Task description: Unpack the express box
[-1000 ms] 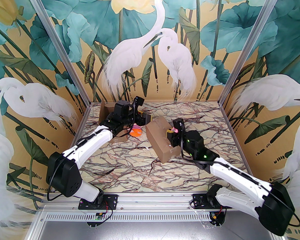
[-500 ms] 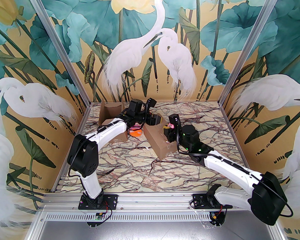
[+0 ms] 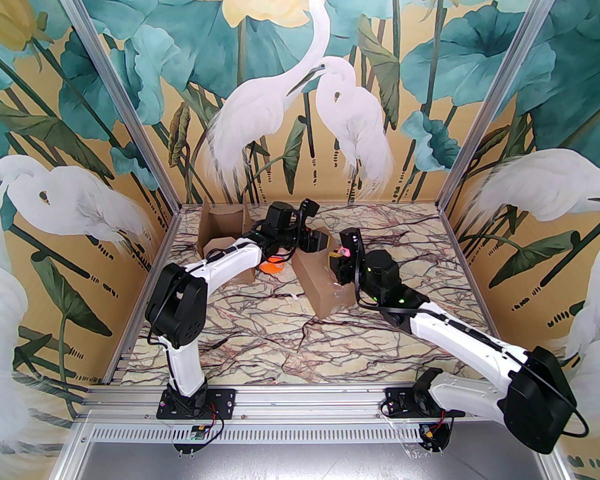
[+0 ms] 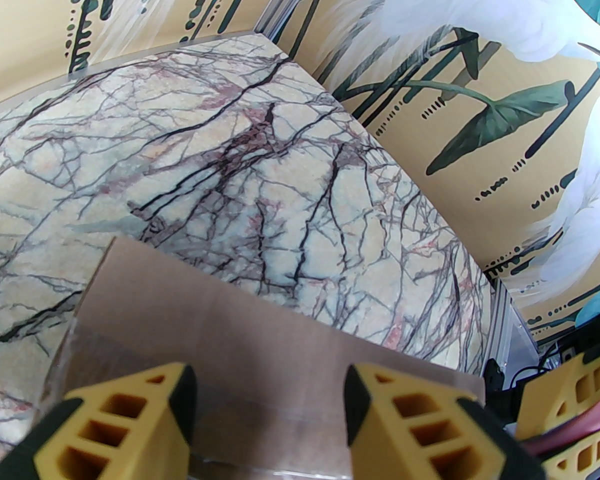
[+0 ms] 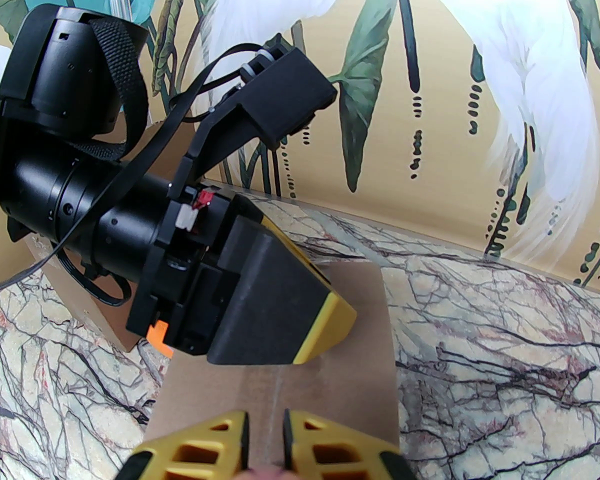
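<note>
From above, the taped cardboard box point(image 3: 325, 288) lies mid-table. We judge it light and stiff, best taken by an edge. The left gripper point(image 3: 319, 240) is at its far end. The right gripper point(image 3: 337, 263) pinches a pink thing point(image 3: 346, 252).

Left wrist: fingers point(image 4: 130, 418) apart over the tape point(image 4: 145, 348).

Right wrist: jaws nearly together above the box top.

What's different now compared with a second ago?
The left arm raised its elbow and carried the left gripper rightward over the far end of the closed box, jaws open. The right gripper stays at the box, closed on a pink item. The orange toy and open carton stayed put.
</note>
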Robot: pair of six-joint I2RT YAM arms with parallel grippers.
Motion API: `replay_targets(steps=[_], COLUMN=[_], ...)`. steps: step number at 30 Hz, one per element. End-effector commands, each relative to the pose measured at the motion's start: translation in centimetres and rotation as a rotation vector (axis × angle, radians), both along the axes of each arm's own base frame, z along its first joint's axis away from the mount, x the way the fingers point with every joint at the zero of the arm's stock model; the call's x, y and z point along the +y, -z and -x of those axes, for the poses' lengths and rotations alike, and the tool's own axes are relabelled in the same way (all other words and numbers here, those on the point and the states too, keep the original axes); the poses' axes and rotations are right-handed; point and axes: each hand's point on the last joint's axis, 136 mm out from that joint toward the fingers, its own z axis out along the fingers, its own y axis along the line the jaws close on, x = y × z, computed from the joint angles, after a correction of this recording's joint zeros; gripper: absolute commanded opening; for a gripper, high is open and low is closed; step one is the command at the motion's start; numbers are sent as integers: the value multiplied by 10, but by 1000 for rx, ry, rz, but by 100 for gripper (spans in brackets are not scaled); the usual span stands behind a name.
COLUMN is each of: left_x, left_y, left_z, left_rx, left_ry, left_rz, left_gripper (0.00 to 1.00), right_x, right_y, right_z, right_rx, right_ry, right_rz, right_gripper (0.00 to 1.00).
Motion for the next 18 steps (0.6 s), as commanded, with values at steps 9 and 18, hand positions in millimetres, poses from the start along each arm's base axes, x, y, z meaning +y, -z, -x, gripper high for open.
replay_targets(steps=[9,18], left_x=[39,55], left_y=[79,97], left_z=[-15,-22], left_rx=[131,179], left_ry=[-200,-265], left_rz=[-168,-192], left_gripper=[53,51], right_x=[-19,-31], right_y=[32,28], right_z=[31,42], right_rx=[143,148], right_ry=[111,160], right_rz=[20,-10], right_gripper=[0,0])
